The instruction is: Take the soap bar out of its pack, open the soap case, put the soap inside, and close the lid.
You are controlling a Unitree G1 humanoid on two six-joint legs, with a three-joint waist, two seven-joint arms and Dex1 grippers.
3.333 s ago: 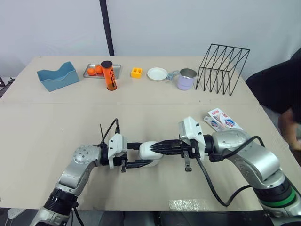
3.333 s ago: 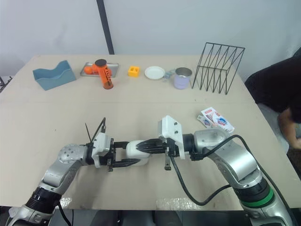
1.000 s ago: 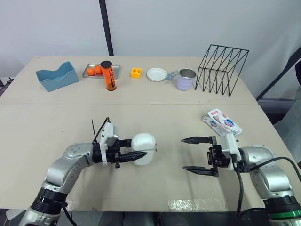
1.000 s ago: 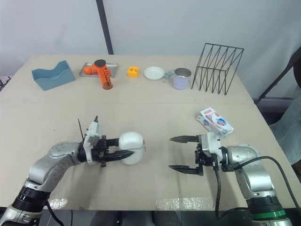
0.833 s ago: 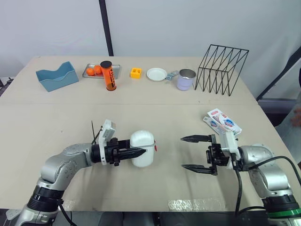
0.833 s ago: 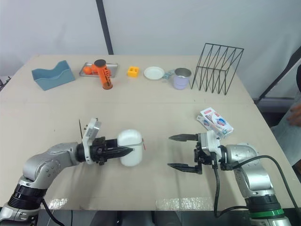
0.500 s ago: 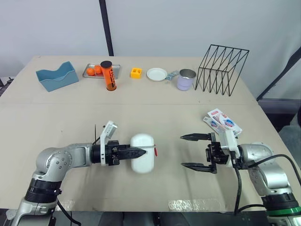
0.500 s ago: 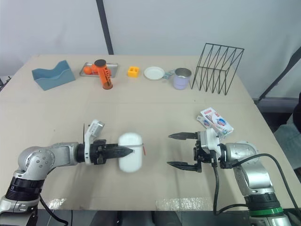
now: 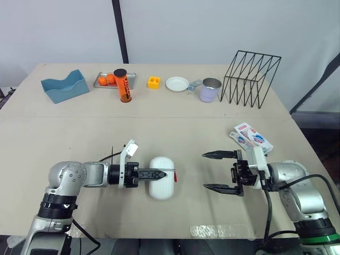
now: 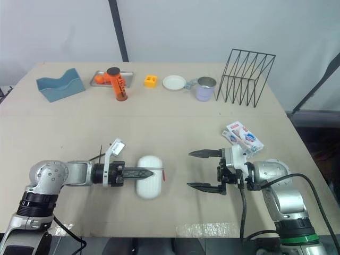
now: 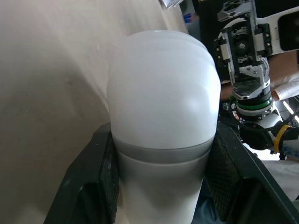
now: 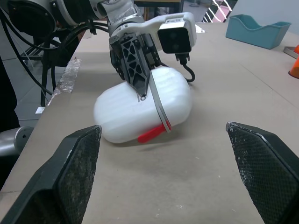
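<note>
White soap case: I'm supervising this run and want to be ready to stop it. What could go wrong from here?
1. The left gripper clamps the smooth, rounded white plastic soap case around its middle; prying at its lid could make it slip or twist.
2. The red-and-white soap pack lies close to the table's right edge, beside the right arm; reaching for it, the open right gripper might push it off.

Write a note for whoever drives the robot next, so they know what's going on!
Left gripper shut on the white soap case, held just above the table, lid closed.
Right gripper open, empty, apart from the case on its left.
Soap pack on the table beyond the right gripper.
Done: lid is shut; whether the bar is inside cannot be seen.
Left: confirm that, then probably release the case.
</note>
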